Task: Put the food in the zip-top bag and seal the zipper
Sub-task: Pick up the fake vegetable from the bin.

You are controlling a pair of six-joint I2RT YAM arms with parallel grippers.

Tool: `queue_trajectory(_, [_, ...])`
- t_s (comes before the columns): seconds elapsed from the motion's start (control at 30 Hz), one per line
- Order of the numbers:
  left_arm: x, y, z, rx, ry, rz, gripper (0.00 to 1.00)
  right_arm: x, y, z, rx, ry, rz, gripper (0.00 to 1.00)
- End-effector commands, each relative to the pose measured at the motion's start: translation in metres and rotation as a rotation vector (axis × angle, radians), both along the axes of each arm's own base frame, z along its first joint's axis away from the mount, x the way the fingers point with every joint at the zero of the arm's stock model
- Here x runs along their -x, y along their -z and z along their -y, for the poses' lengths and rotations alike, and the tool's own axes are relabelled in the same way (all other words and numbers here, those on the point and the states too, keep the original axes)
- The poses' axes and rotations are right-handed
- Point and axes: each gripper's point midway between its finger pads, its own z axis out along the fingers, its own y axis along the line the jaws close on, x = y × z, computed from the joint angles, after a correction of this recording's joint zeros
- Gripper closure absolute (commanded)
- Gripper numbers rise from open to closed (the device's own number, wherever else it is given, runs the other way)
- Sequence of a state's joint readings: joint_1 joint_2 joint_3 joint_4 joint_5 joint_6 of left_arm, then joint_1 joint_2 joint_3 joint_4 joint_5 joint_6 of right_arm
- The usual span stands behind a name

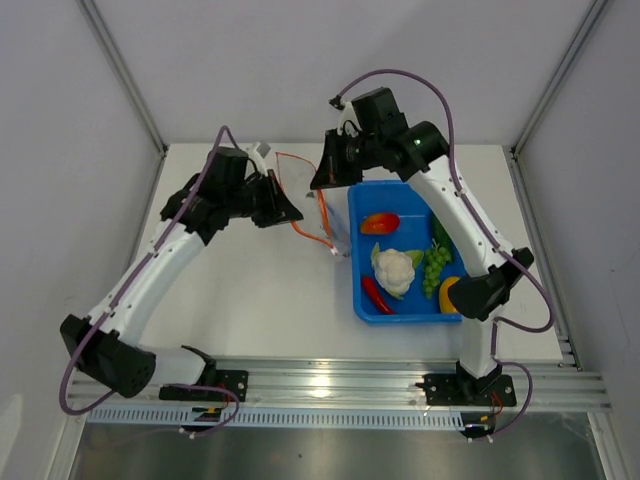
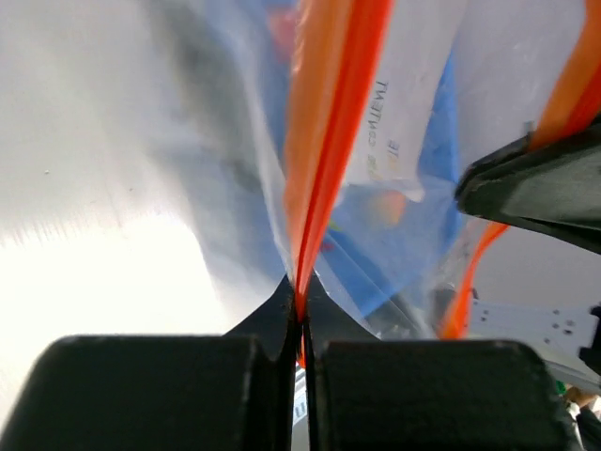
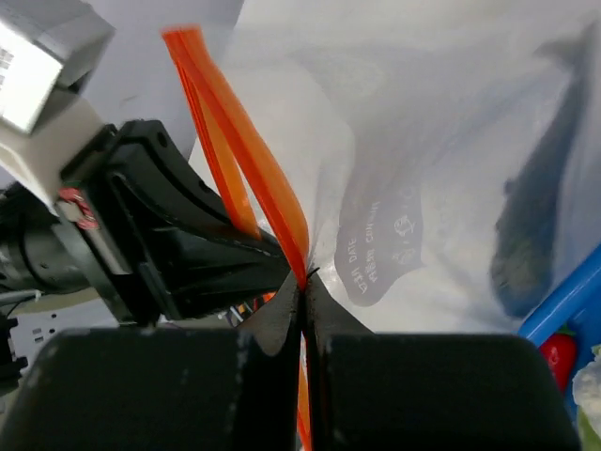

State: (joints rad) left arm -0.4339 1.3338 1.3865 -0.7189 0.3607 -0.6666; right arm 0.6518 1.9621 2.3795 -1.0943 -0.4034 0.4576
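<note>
Zip-top bag is held up off the table between the two grippers, in the upper centre of the top view, just left of the blue tray. Its orange zipper runs along the mouth edge.

Left gripper: jaws are together and clamped on the zipper, which rises straight up from the pinch in the left wrist view. Right gripper: jaws are together and likewise clamped on the zipper, at a separate point on the strip. The two grippers are close together, each visible in the other's wrist view. Whether the zipper is pressed closed between the two grips cannot be told.

Food lies in the tray, right of centre in the top view:
- mango at the far end
- cucumber and grapes along the right wall
- cauliflower in the middle
- chili at the near left
- pepper at the near right, partly behind the right arm
</note>
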Motion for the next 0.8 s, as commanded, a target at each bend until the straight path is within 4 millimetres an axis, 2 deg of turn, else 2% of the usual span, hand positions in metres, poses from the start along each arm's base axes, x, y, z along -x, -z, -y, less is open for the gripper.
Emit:
queue_trajectory(0.0, [0.004,-0.008,-0.011,0.034,-0.039,-0.007,0.99,0.030,0.020,-0.003,0.024,-0.062,-0.114,1.00])
queue_trajectory(0.03, [0.001,0.022,-0.012,0.013,-0.043,-0.096,1.00,0.032,0.037,-0.001,0.047,-0.058,-0.125,1.00])
queue_trajectory(0.1, [0.002,0.031,-0.013,0.033,-0.030,-0.163,0.99,0.029,0.047,0.004,0.071,-0.053,-0.125,1.00])
queue_trajectory(0.13, [0.001,0.027,-0.013,0.036,-0.031,-0.145,0.99,0.029,0.054,0.008,0.104,-0.048,-0.135,1.00])
queue_trajectory(0.17, [0.005,0.011,-0.016,0.055,-0.035,-0.081,0.99,0.027,0.048,0.009,0.106,-0.047,-0.113,1.00])
queue_trajectory(0.23, [0.001,0.002,-0.024,0.055,-0.088,-0.015,0.99,0.024,0.047,0.012,0.120,-0.049,-0.084,1.00])
queue_trajectory(0.3, [-0.003,0.009,-0.026,0.040,-0.078,-0.037,0.99,0.022,0.058,0.014,0.127,-0.046,-0.108,1.00])
queue_trajectory(0.37, [-0.004,0.036,-0.028,-0.004,-0.063,-0.168,0.99,0.019,0.066,0.013,0.124,-0.052,-0.126,1.00])
queue_trajectory(0.43, [-0.002,0.030,-0.025,0.021,-0.048,-0.146,0.99,0.018,0.065,0.013,0.126,-0.063,-0.120,1.00])
queue_trajectory(0.5, [-0.004,0.016,-0.022,0.078,-0.051,-0.063,0.99,0.015,0.059,0.012,0.121,-0.066,-0.097,1.00])
queue_trajectory(0.57, [-0.002,0.019,-0.022,0.067,-0.038,-0.080,1.00,0.013,0.059,0.015,0.126,-0.056,-0.091,1.00])
queue_trajectory(0.6, [-0.004,0.023,-0.020,0.060,-0.029,-0.105,1.00,0.012,0.061,0.017,0.133,-0.051,-0.093,0.98])
queue_trajectory(0.67, [-0.003,0.026,-0.016,0.070,-0.003,-0.130,0.99,0.010,0.064,0.019,0.138,-0.050,-0.098,0.86])
queue_trajectory(0.7, [-0.004,0.028,-0.016,0.074,-0.003,-0.130,0.99,0.009,0.064,0.022,0.142,-0.044,-0.103,0.71])
queue_trajectory(0.77, [-0.003,0.025,-0.014,0.086,0.001,-0.117,1.00,0.007,0.060,0.025,0.147,-0.039,-0.090,0.56])
